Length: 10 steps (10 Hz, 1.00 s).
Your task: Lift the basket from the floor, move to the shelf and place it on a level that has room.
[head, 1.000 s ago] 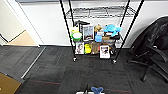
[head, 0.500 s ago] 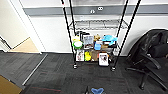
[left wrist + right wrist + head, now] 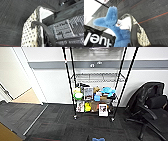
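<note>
The basket (image 3: 29, 37) has beige mesh sides and a dark grey rim, and it hangs above the dark grey carpet floor (image 3: 57, 124). My left gripper (image 3: 36, 25) hooks a dark finger (image 3: 42, 28) over one rim. My right gripper (image 3: 134, 30) clamps the other rim of the basket (image 3: 141, 36). A blue plush toy (image 3: 110, 18) lies inside, and its tip (image 3: 98, 139) shows at the head view's bottom edge. Straight ahead stands the shelf (image 3: 68, 84), a black wire rack. Its bare wire level (image 3: 97, 77) sits above two crowded tiers.
A black office chair (image 3: 150, 109) stands right of the rack, close to its posts. Left of it a doorway opens onto tan wooden flooring (image 3: 26, 97). Boxes, cans and toys (image 3: 92, 94) fill the lower tiers. A white wall runs behind.
The whole head view has shifted: the rack now looks slightly smaller, so the camera has drawn back. The blue toy stays at the bottom edge.
</note>
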### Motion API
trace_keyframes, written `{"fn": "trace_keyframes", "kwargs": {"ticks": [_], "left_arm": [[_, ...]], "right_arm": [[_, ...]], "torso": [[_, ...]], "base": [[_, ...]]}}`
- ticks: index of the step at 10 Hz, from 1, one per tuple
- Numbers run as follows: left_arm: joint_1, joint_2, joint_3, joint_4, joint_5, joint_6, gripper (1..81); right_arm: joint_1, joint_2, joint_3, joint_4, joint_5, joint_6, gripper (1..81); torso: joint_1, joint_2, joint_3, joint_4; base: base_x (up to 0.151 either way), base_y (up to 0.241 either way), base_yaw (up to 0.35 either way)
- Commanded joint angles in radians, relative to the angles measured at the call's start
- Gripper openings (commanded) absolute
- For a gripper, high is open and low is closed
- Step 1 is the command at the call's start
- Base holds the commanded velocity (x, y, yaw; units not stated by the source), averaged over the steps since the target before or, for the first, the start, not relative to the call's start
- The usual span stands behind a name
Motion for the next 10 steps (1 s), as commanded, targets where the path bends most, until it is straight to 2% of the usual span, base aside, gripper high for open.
{"fn": "trace_keyframes", "kwargs": {"ticks": [1,4,5,8,10], "left_arm": [[-0.108,-0.050,0.134,-0.024,0.016,-0.007,1.0],[-0.117,-0.048,0.156,-0.029,0.019,-0.007,1.0],[-0.117,-0.047,0.156,-0.029,0.022,-0.007,1.0],[-0.111,-0.053,0.148,-0.027,0.027,-0.007,1.0],[-0.111,-0.047,0.147,-0.024,0.027,-0.007,1.0]], "right_arm": [[0.087,-0.017,0.120,0.020,0.008,0.020,1.0],[0.095,-0.068,0.224,0.015,0.008,0.018,1.0],[0.090,-0.073,0.226,0.015,0.008,0.018,1.0],[0.084,-0.073,0.214,0.012,0.008,0.018,1.0],[0.079,-0.073,0.202,0.004,0.005,0.017,1.0]], "torso": [[-0.062,0.097,0.000,0.000],[-0.129,0.198,0.001,0.000],[-0.152,0.233,0.081,0.000],[-0.203,0.314,0.119,0.000],[-0.244,0.377,0.174,0.000]], "base": [[0.000,0.000,0.000],[0.000,0.000,0.000],[0.000,0.000,0.000],[0.000,0.000,0.000],[0.000,0.000,0.000]]}}
